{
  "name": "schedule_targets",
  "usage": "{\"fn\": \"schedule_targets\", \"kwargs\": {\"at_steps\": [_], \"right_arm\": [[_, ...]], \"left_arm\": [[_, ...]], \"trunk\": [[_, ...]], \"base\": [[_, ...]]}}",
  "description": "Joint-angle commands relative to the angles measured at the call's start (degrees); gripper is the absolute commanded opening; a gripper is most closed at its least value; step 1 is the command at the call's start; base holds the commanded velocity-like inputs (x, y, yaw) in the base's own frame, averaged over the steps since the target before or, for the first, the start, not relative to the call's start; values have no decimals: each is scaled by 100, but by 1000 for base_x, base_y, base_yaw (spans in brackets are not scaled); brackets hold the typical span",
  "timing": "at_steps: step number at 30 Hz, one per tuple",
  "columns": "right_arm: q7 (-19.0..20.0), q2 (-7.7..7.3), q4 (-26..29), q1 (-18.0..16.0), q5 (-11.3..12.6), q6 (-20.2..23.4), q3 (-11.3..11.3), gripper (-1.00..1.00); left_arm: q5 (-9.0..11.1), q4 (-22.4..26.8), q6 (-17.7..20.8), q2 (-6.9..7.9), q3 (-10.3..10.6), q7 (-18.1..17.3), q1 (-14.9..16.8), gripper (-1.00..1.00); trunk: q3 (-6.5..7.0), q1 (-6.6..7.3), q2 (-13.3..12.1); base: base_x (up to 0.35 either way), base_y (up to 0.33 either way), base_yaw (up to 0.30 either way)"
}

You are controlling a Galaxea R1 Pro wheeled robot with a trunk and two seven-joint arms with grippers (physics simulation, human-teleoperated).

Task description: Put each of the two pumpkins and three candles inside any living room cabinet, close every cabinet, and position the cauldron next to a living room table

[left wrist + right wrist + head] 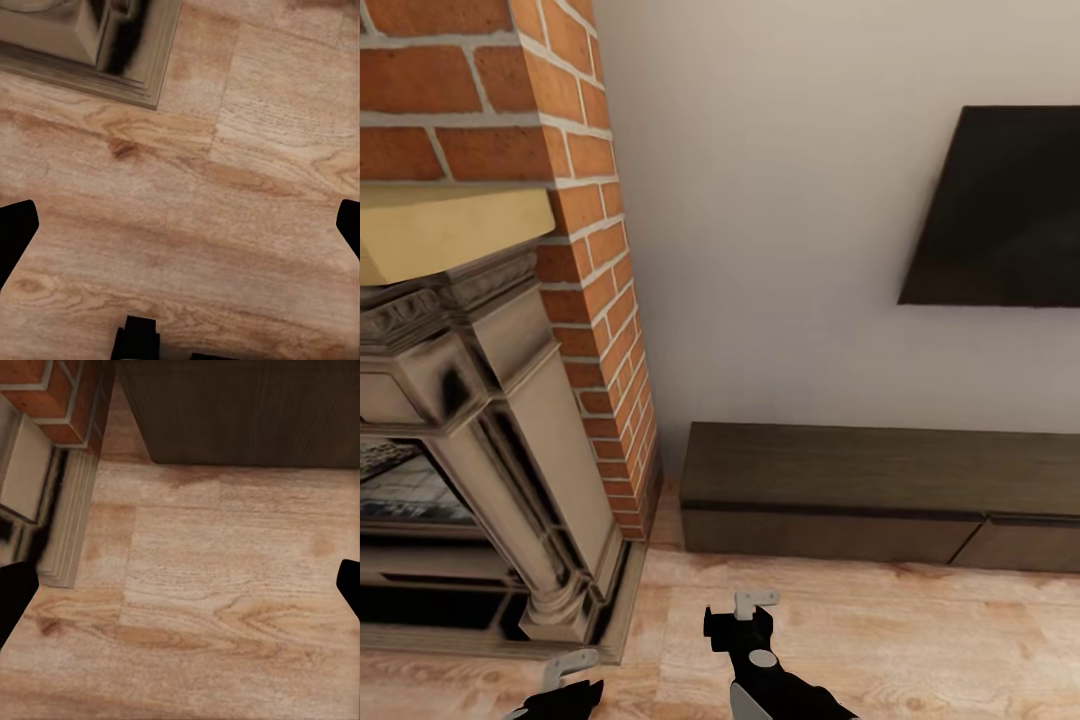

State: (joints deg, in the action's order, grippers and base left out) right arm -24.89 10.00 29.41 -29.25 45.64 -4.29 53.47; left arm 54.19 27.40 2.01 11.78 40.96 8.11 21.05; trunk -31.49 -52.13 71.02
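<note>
- Cabinet [880, 490] lay ahead and right of both arms, its long axis along the wall, drawers closed.
- Right end effector [745, 610] hung nearer it, fingers spread, empty; left end effector [570, 670] likewise.

A pale wood-plank floor [920, 640] carries the long dark-brown cabinet [860, 490] against the wall, drawers shut, and the brick fireplace [490, 400] just beside it.
</note>
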Motion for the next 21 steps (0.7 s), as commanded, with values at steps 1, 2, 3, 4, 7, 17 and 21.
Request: {"fn": "schedule_targets", "kwargs": {"at_steps": [1,2,3,4,7,17,21], "right_arm": [[-34,0,-4,-10,59,-45,47,100],[-34,0,-2,-10,59,-45,48,100],[-34,0,0,-10,58,-45,49,100],[-34,0,1,-10,55,-45,49,100],[-34,0,2,-10,56,-46,50,100],[-34,0,3,-10,59,-46,46,100],[-34,0,3,-10,59,-46,48,100]], "left_arm": [[39,19,12,9,43,51,4,100],[39,19,11,9,43,51,4,100],[39,19,14,9,43,51,4,100],[39,19,13,9,43,51,4,100],[39,19,11,9,43,51,4,100],[39,19,11,9,43,51,4,100],[39,19,13,9,43,51,4,100]], "trunk": [[-6,-1,3],[-6,-1,3],[-6,-1,3],[-6,-1,3],[-6,-1,3],[-6,-1,3],[-6,-1,3]], "base": [[153,1,0],[163,1,0],[155,0,0],[119,0,0],[52,0,0],[10,0,-40],[108,29,-189]]}}
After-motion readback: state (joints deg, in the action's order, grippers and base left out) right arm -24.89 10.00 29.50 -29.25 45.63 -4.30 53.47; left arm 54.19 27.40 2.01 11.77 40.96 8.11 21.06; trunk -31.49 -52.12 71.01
